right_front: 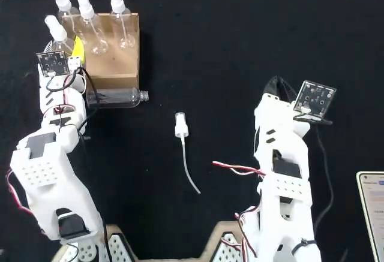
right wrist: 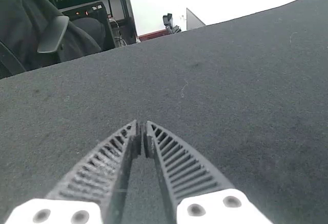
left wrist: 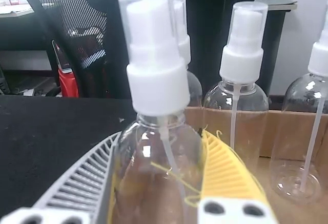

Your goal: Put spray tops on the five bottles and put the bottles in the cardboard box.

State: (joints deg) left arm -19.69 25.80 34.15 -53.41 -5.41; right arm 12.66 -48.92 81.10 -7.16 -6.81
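Note:
My left gripper (right_front: 67, 47) is shut on an upright clear bottle (right_front: 57, 33) with a white spray top, at the left edge of the cardboard box (right_front: 114, 58). In the left wrist view this bottle (left wrist: 154, 147) stands between the grey and yellow fingers (left wrist: 225, 178). Three capped bottles (right_front: 89, 19) stand upright in the box. An uncapped bottle (right_front: 117, 98) lies on its side against the box's near wall. A loose spray top (right_front: 181, 127) with its tube lies mid-table. My right gripper (right_front: 277, 88) (right wrist: 142, 137) is shut on nothing, low over the black cloth at the right.
A phone (right_front: 372, 211) lies at the table's right edge. Black cloth (right_front: 210, 46) covers the table. Cables run along both arms. Chairs and a desk stand in the room behind the box.

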